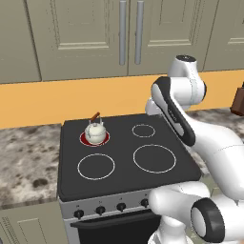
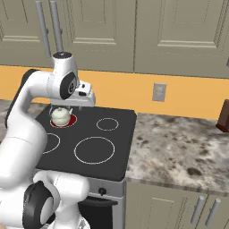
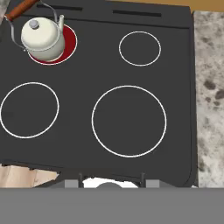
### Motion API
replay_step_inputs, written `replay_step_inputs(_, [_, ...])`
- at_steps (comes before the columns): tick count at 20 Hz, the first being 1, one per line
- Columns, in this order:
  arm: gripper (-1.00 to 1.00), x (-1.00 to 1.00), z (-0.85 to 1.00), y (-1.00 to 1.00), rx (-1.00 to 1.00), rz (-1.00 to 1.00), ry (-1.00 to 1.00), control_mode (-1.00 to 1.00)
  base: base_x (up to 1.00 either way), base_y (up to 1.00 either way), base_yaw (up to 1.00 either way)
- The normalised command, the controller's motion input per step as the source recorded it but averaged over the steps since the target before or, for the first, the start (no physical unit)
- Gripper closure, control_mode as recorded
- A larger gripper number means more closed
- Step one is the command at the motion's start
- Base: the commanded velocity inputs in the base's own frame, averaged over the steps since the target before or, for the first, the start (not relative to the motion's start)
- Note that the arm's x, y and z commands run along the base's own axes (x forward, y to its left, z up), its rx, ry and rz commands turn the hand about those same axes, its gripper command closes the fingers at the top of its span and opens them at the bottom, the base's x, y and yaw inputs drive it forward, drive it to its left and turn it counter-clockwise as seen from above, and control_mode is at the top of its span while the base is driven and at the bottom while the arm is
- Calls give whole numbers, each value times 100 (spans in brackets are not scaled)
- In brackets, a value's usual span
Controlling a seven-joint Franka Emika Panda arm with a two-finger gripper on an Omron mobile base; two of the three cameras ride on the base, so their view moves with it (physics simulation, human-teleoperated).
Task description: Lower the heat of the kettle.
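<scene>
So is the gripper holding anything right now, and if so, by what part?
Nothing is held. The kettle sits alone on the glowing red rear burner, its handle untouched, and the hand hangs high above the stove.

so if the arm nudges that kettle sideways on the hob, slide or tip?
Probably slides: the kettle looks squat and wide-based on the smooth stove top. A push high on its angled handle could tilt it. Weight is unclear, since its contents are hidden.

Kettle [image 2: 61, 116] seated on glowing red burner [image 2: 70, 121] at cooktop [image 2: 120, 147] rear-left corner. Gripper [image 2: 76, 107] high above stove; finger state unclear.
</scene>
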Motion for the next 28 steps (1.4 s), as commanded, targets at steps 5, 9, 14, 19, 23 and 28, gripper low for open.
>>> replay_step_inputs(5, [-100, -49, 0, 9, 0, 7, -1, -100, 0, 0, 0])
replay_step_inputs(9, [-100, -69, -14, 60, -5, 11, 0, -100, 0, 0, 0])
replay_step_inputs(14, [-100, -59, -21, 71, -18, 20, 4, -100, 0, 0, 0])
replay_step_inputs(19, [-100, -37, -32, 82, -24, 24, 8, -100, 0, 0, 0])
replay_step_inputs(23, [-100, -31, -50, 53, -21, 37, 7, -100, 0, 0, 0])
replay_step_inputs(28, [-100, -23, -60, 30, -12, 46, 7, -100, 0, 0, 0])
